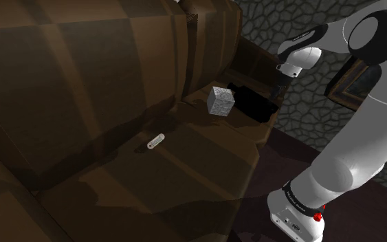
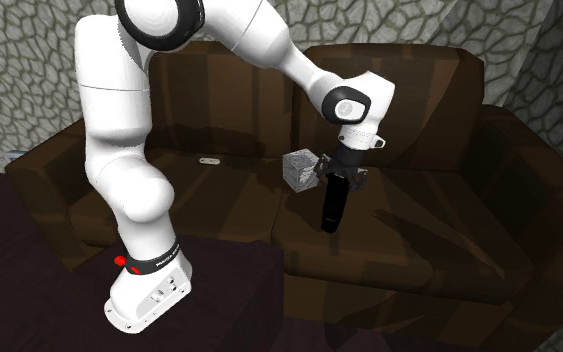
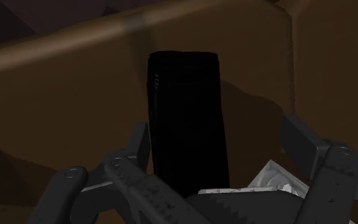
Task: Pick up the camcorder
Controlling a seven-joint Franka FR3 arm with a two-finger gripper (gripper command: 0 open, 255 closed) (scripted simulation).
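Observation:
The camcorder (image 2: 331, 210) is a long, plain black block. It lies below my gripper (image 2: 337, 183), on the brown sofa seat (image 2: 409, 230). The gripper is open and not holding it. In the shoulder view the camcorder (image 1: 249, 102) is a dark mass beside a grey cube, with the gripper (image 1: 273, 103) at its right end. Looking along the hand, the camcorder (image 3: 187, 127) is seen between the fingers (image 3: 139, 140) of my gripper (image 3: 219, 143).
A grey textured cube (image 1: 220, 101) (image 2: 299, 168) sits on the seat right next to the camcorder. A small white bar-shaped item (image 1: 155, 142) (image 2: 208, 160) lies farther along the cushion. The sofa backrest (image 1: 102, 62) rises behind, against a stone-patterned wall (image 2: 529, 40).

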